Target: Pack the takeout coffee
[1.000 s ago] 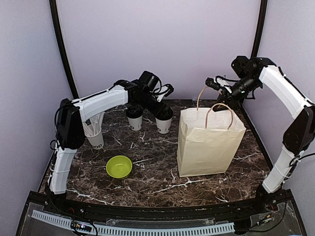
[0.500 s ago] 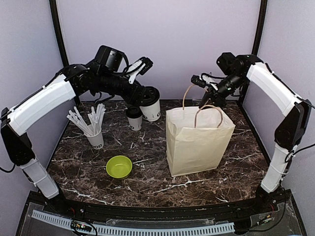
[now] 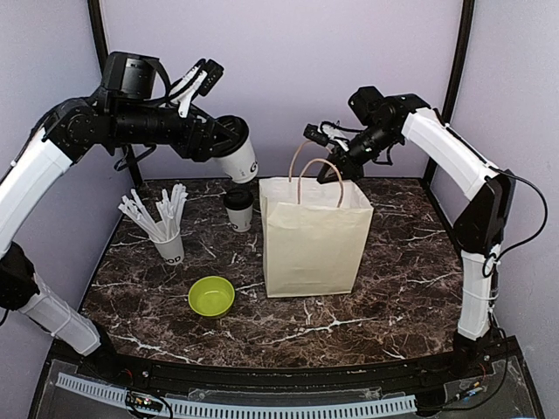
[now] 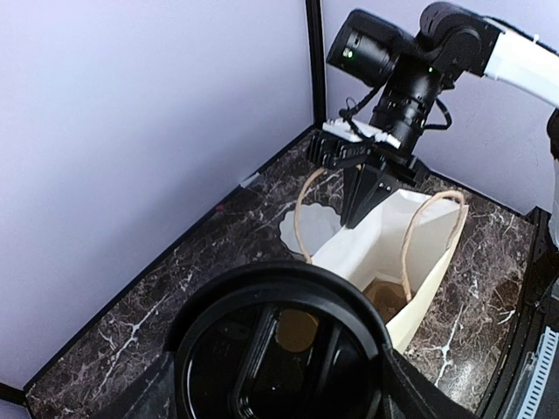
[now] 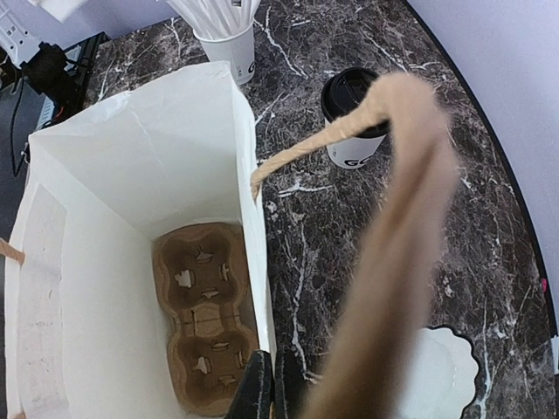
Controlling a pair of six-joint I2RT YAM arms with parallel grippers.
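A: What does the top view show?
B: The left claw [image 3: 229, 147] is clamped round the lifted cup [image 3: 242, 162]. It is white paper with a round black lid, tilted in the air over the back of the dark veined table [image 3: 402, 262]. The other cup [image 3: 238, 210] stands upright just beside the pale paper bag [image 3: 313, 240].
A: And the right claw [image 3: 336, 153]?
B: Pinched together on the bag's rim, under the looped handles.
A: Left wrist?
B: The glossy lid [image 4: 279, 349] fills the foreground, and the bag gapes beyond it.
A: Right wrist?
B: A brown pulp carrier [image 5: 205, 305] with cut sockets lies on the bag's floor. A fuzzy rope handle [image 5: 393, 218] crosses close to the lens.
A: What has changed over the last second?
B: The cup has left the table and risen, and the bag has slid left.
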